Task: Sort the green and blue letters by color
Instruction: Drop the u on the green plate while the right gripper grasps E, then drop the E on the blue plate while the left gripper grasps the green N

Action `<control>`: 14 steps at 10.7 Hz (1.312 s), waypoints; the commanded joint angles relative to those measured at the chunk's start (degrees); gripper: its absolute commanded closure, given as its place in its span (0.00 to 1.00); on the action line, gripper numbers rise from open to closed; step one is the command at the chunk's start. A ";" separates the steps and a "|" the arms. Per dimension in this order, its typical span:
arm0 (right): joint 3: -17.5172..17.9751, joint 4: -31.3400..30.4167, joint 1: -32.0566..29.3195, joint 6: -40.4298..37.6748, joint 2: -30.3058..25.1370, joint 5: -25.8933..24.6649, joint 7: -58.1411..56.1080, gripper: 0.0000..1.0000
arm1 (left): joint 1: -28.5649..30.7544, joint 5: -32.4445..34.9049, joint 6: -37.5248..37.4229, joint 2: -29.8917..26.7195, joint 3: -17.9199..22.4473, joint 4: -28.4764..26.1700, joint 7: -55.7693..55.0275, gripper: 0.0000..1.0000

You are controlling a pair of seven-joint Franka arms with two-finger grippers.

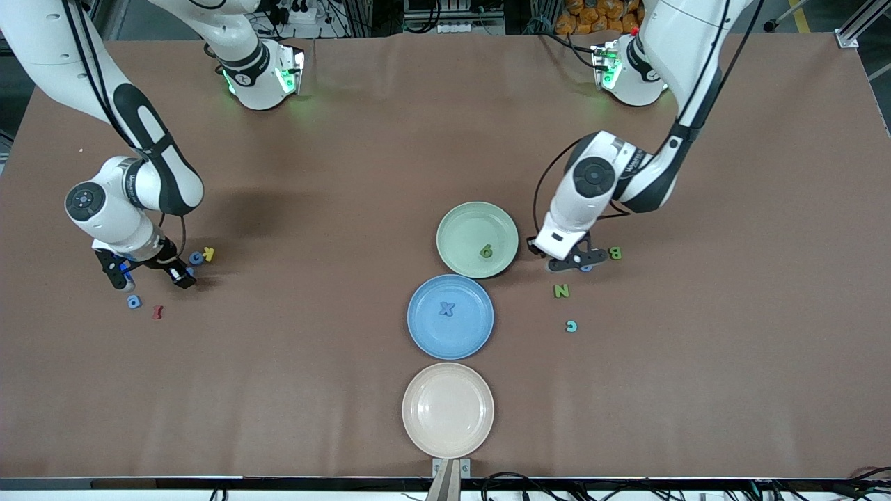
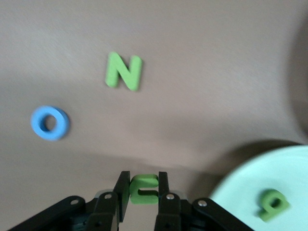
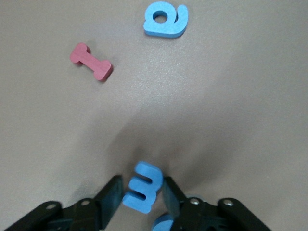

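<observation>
My left gripper (image 1: 574,263) is shut on a green letter (image 2: 143,188), low over the table beside the green plate (image 1: 456,221). That plate holds one green letter (image 1: 486,251). A blue X (image 1: 447,309) lies in the blue plate (image 1: 426,337). A green N (image 1: 561,291), a green B (image 1: 615,253) and a blue ring letter (image 2: 49,123) lie close by. At the right arm's end, my right gripper (image 1: 150,275) is down on the table, closing on a blue letter (image 3: 142,187). Another blue letter (image 1: 133,301) and a blue G (image 1: 196,257) lie beside it.
A cream plate (image 1: 447,409) with nothing in it sits nearest the front camera, in line with the other two plates. A dark red letter (image 1: 158,312) and a yellow letter (image 1: 208,254) lie near my right gripper. A teal letter (image 1: 571,325) lies nearer the camera than the N.
</observation>
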 commanded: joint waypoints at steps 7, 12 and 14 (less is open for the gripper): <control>3.08 -0.21 0.38 -0.46 -0.99 -0.14 0.36 0.99 | -10.36 1.53 -3.67 5.43 0.72 11.66 -18.75 0.00; 8.88 14.79 5.71 -20.63 -2.57 -0.05 1.49 1.00 | -3.26 9.27 -7.62 6.74 1.16 13.68 -9.83 0.00; 8.88 17.46 10.29 -21.91 -2.49 0.21 1.32 1.00 | -0.62 9.27 -7.71 9.81 1.16 16.57 -4.80 0.00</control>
